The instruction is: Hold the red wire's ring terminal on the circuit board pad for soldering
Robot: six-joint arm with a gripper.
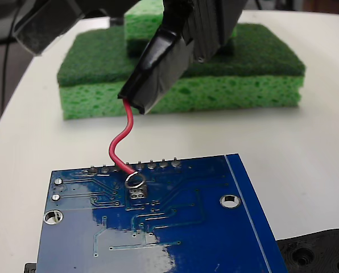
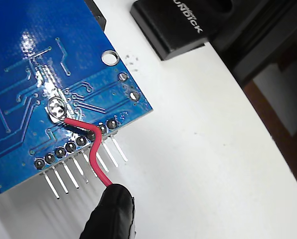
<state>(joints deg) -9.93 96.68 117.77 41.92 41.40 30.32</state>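
Gripper (image 1: 158, 74) jaws under black tape, circuit board (image 1: 175, 227) btm edge cut off.

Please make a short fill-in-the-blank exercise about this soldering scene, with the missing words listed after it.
1. The wire held by the gripper is ____ in colour.
2. The ring terminal lies on the ____ circuit board.
3. Behind the board, in the fixed view, stand green ____.
4. The ring sits at the small silver ____, just inside the row of solder bumps.

Missing words: red; blue; sponges; pad
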